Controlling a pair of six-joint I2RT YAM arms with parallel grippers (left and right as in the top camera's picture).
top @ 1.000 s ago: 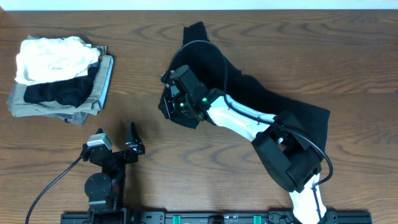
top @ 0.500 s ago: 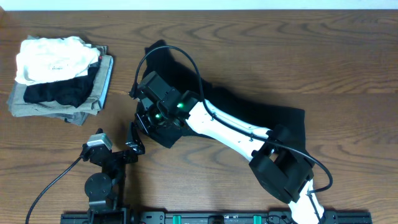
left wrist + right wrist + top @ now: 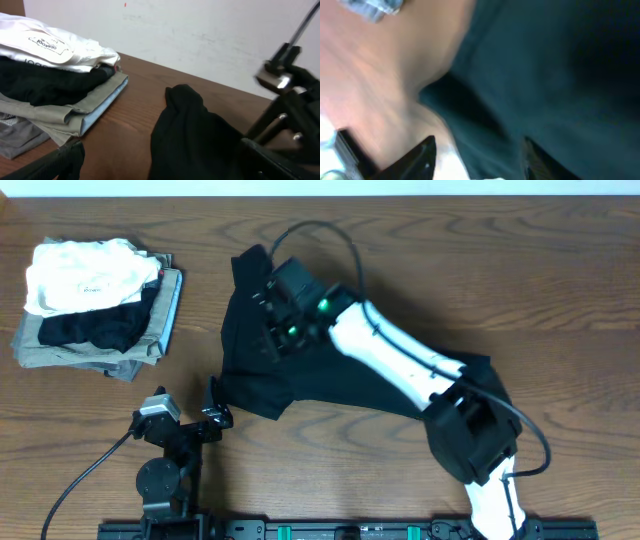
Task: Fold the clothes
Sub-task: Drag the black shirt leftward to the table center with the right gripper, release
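Sprawling in a rumpled heap across the middle of the wooden worktop [image 3: 520, 260] is the black T-shirt [image 3: 255, 370], stretched unevenly, with one bunched end rising in a small peak and the other end running under the right arm. The right arm reaches out over the shirt, white-shelled, with green lights glowing on its wrist. The right gripper [image 3: 477, 152] hangs just above the peaked end of the shirt. Its own camera is badly blurred, but the two dark fingers [image 3: 426, 150] show apart, with dark cloth below them and none of it pinched between them. The left gripper [image 3: 185, 402] is just beside the shirt's near hem. Its fingers are spread wide and hold nothing; one dark finger [image 3: 214, 402] looks near the cloth from overhead, though I can't tell whether it touches. Well apart from the shirt, on the side away from the right arm's base, sits a stack of folded garments [image 3: 95, 310]: a white one [image 3: 85, 275] on top with a small printed label, a black one [image 3: 95, 330] under it, and grey ones [image 3: 55, 352] at the bottom, with a pale blue edge showing along the side facing the shirt.
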